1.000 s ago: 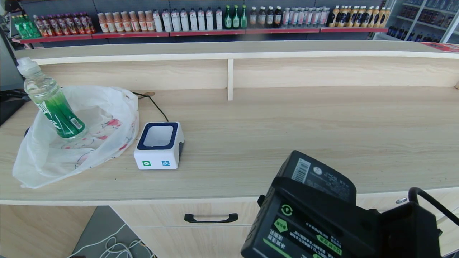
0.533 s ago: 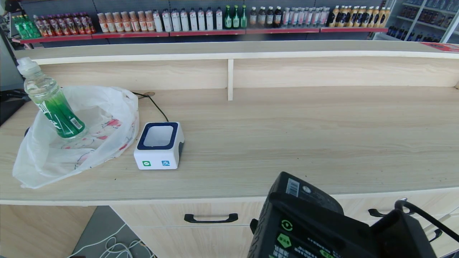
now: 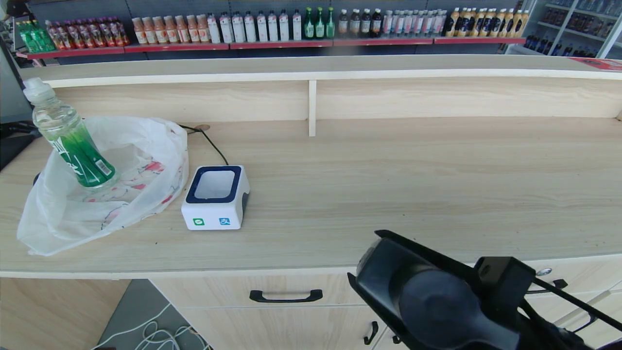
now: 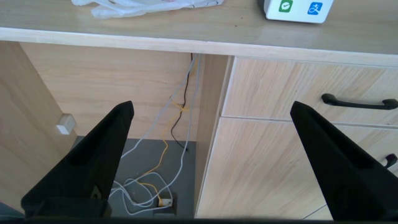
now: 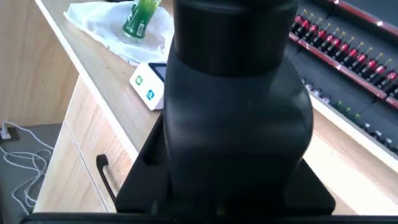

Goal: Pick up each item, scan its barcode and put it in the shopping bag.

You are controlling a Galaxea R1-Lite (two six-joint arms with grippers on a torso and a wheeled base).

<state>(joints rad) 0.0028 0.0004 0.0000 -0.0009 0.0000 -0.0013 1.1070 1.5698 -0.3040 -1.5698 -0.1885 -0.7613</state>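
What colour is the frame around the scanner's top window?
The frame is dark blue, set on the white scanner. The head view shows it best.

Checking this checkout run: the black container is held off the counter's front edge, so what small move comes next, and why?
Probably carry the black container left and forward toward the scanner: it hangs right of the scanner's upturned window, and the shopping bag holding a green bottle lies just beyond.

Right gripper (image 3: 369, 260) has dropped lower at the counter's (image 3: 388, 184) front edge and swivelled, turning the black container (image 3: 427, 301) so its barcode label faces away, rounded end up.
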